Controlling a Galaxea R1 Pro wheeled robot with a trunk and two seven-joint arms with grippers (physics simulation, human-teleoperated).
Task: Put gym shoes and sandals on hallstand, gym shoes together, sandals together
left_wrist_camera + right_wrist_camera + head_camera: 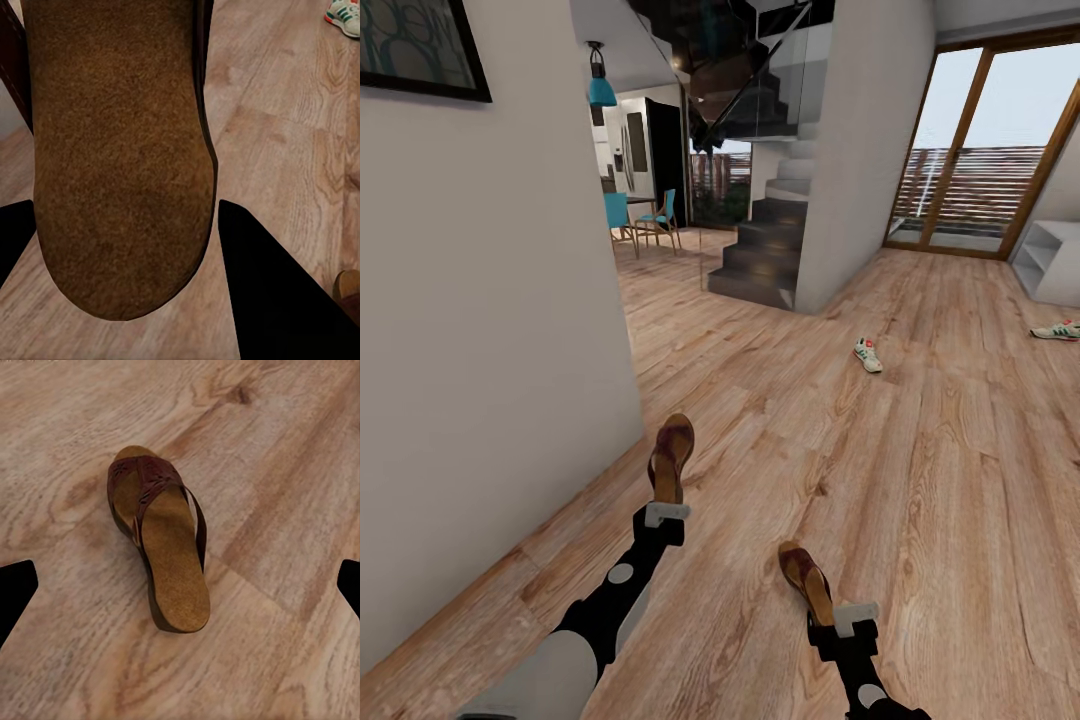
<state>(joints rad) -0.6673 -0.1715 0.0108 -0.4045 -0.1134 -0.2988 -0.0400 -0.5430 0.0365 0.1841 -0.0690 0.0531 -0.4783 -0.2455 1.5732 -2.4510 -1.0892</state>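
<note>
On the left, one sandal [671, 458] is held up off the floor [920, 480] in the left claw [666, 512], heel end gripped, toe pointing away. In the left wrist view its tan footbed [120, 165] sits right up against the camera between the dark fingers [277, 300], so that claw is closed on the sandal.

Moving right, the second sandal [806, 583] is seen just ahead of the right claw [844, 619]. In the right wrist view this sandal [159, 547] lies flat on the planks, the fingertips [15, 592] spread wide on either side and well clear of it. So the right claw is wide and nothing is gripped there yet.

Further right and much farther down the corridor, one gym shoe [868, 354] is left on the floor, and the other [1057, 330] lies near a low white shelf unit [1052, 262] at the far right.

By this reckoning nothing is racked yet: one sandal is lifted, one waits to be grasped, both gym shoes are untouched.
</note>
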